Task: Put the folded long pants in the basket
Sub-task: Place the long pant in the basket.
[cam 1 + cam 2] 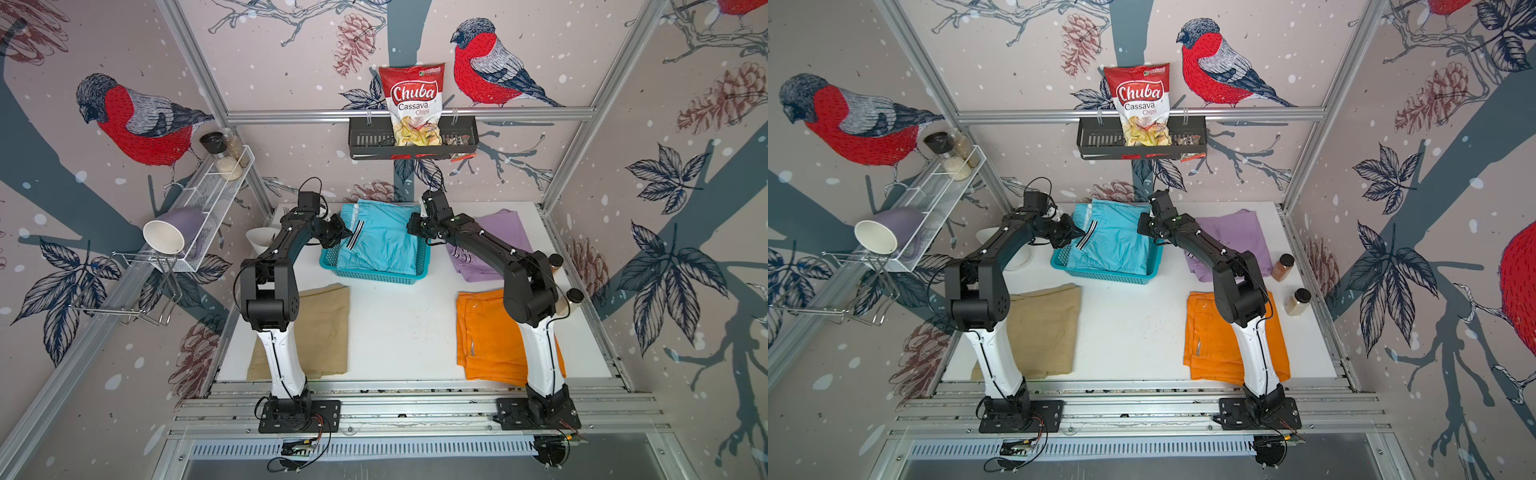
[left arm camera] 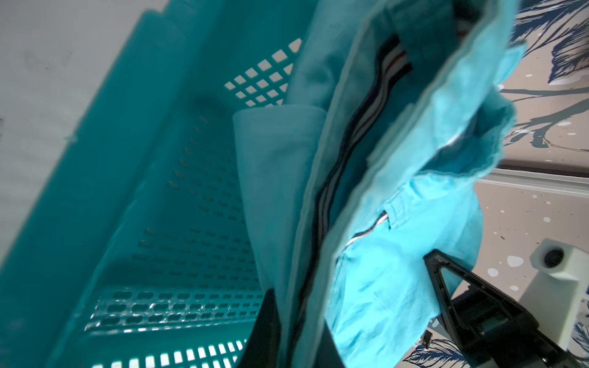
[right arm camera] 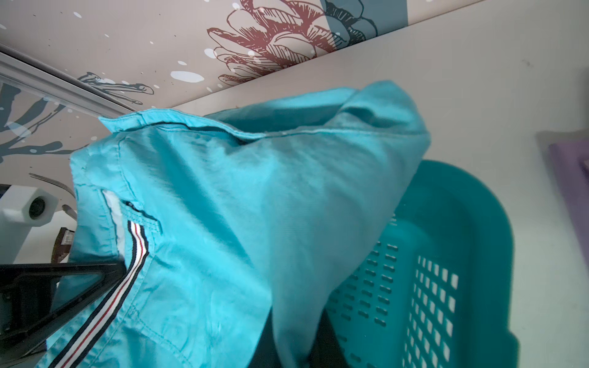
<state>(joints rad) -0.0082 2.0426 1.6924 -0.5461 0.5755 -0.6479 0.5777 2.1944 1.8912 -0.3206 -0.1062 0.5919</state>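
The light blue folded pants [image 1: 382,237], a soft cloth rectangle with black-and-white striped trim, hung between the two arms over the turquoise perforated plastic basket [image 1: 374,275]. The near part had dipped inside the walls, while the far end seemed to reach past the far rim. The left wrist view showed bare perforated floor beside the hanging cloth, so the pair was not yet lying flat.

I judged the step in hand to be the lowering of the first pair. The next move called for both arms to sink together until the cloth settled on the floor, with the far end drawn in over the rim, and only then a release.

The left gripper [image 1: 345,233] was pinching the cloth's edge by the striped trim. Its dark fingers [image 2: 264,328] were pressed close, with only fabric between them. The right gripper [image 1: 415,227] was clamped in the same way on the opposite edge, its fingers [image 3: 325,334] nearly together around a fold.

On the white table [image 1: 399,324], the lilac folded pants [image 1: 505,226] lay just beside the basket. The tan folded pants [image 1: 328,328] and the orange folded pants [image 1: 482,332] lay nearer the arm bases, well apart from each other. All three waited outside the basket.
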